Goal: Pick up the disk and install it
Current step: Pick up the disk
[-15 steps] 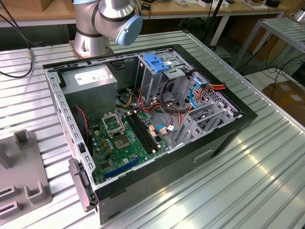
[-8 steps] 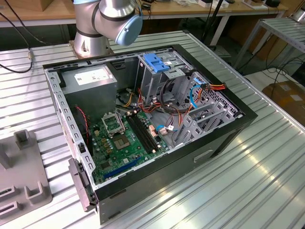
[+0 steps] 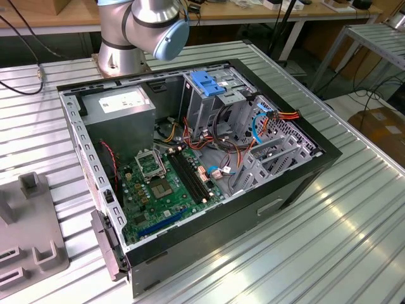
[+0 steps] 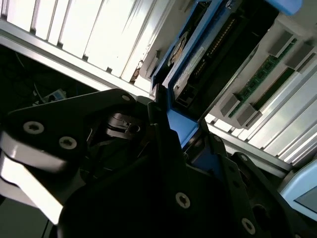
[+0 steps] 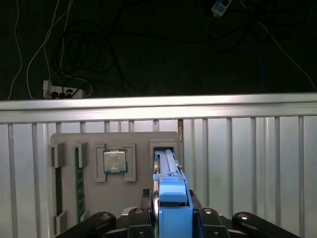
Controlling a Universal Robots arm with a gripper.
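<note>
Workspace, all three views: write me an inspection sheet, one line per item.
Surface: ribbed metal table, carrying an open computer case and a grey parts tray.
Job's things: the disk, in its blue carrier, is on edge over a tray slot; whether it is seated there cannot be told. It is not in the case.
Clutter: a processor chip and two memory sticks sit in other tray pockets.
Grippers: the hand is at the disk's near end; it is gripping the carrier.
Cables: red and orange wires and a blue cable inside the case; black cables and a power strip beyond the table edge.
Surroundings: wooden bench, cardboard box.
</note>
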